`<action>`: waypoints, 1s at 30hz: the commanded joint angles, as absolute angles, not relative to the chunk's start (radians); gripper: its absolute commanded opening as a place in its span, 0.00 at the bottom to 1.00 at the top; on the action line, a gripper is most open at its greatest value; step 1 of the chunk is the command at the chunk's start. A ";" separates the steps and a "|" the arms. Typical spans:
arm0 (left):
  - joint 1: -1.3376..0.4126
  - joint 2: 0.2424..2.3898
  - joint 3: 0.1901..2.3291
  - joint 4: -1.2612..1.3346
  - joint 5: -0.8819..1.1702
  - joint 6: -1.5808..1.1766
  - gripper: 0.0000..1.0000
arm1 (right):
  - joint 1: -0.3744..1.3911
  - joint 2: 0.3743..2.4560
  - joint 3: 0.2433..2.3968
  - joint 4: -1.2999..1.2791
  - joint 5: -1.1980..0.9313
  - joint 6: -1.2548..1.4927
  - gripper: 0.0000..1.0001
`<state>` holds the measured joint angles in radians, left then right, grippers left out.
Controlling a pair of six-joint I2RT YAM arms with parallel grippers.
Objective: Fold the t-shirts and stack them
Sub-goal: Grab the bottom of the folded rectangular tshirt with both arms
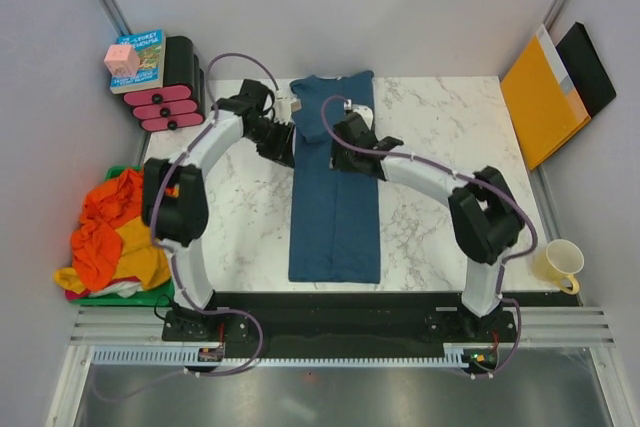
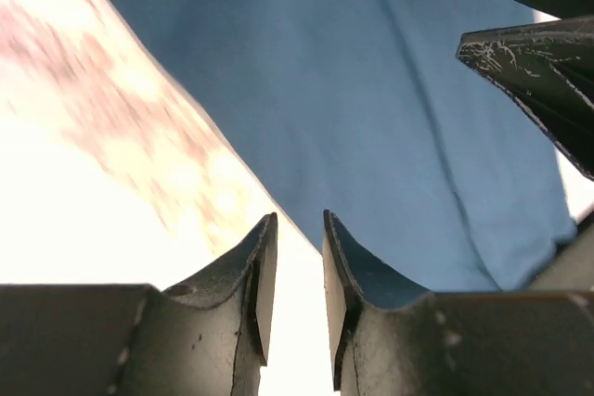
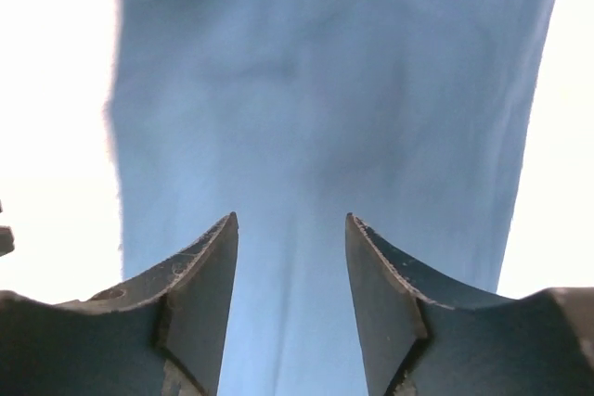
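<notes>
**Mia:** Where is the blue t-shirt (image 1: pixel 335 217) lying?

**Ben:** It is lying flat in the middle of the tabletop (image 1: pixel 440 127). It is folded into one long strip. The neck end is pointing to the far side, and the bottom end is reaching close to the near edge.

**Mia:** What is the left pincer (image 2: pixel 299 220) doing?

**Ben:** It is hanging low by the left edge of the strip, up toward the far end. Its two fingers are sitting close together, with only a thin gap between them. Nothing is sitting in that gap. The bright tabletop is showing through it.

**Mia:** And the right pincer (image 3: pixel 291 218)?

**Ben:** It is hovering over the far part of the strip. Its fingers are standing wide apart, so it is gripping nothing. Blue cloth is showing between them. The tips are not touching the cloth.

**Mia:** Are the two pincers near each other?

**Ben:** Yes. A dark finger of the right one is poking into the top right corner of the left wrist view.

**Mia:** Where are the other shirts lying?

**Ben:** The orange t-shirt (image 1: pixel 105 212) and the yellow t-shirt (image 1: pixel 140 252) are lying crumpled in one heap, off the left side of the tabletop. They are touching each other, and neither one is folded.

**Mia:** Is anything else sitting around?

**Ben:** A yellow mug (image 1: pixel 560 265) is sitting beside the right edge of the tabletop, well apart from the shirts.
</notes>
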<state>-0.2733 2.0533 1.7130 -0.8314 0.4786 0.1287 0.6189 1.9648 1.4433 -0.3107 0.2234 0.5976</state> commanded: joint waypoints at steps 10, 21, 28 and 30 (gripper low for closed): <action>-0.293 1.500 1.123 -0.821 0.546 0.137 0.28 | 0.985 1.346 0.847 -0.508 0.606 1.052 0.54; -0.293 1.371 1.051 -0.759 0.506 0.100 0.28 | 1.226 1.338 0.712 -0.670 0.701 1.440 0.54; -0.291 1.327 0.991 -0.742 0.528 0.092 0.30 | 1.334 1.394 0.732 -0.738 0.715 1.575 0.54; -0.293 1.324 0.986 -0.736 0.528 0.091 0.30 | 1.356 1.413 0.724 -0.732 0.707 1.598 0.54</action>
<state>-0.2939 1.3586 1.0035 -0.7738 0.5228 0.1192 1.3197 1.3739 0.7143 -0.6994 0.6769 1.4788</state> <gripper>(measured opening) 0.299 0.540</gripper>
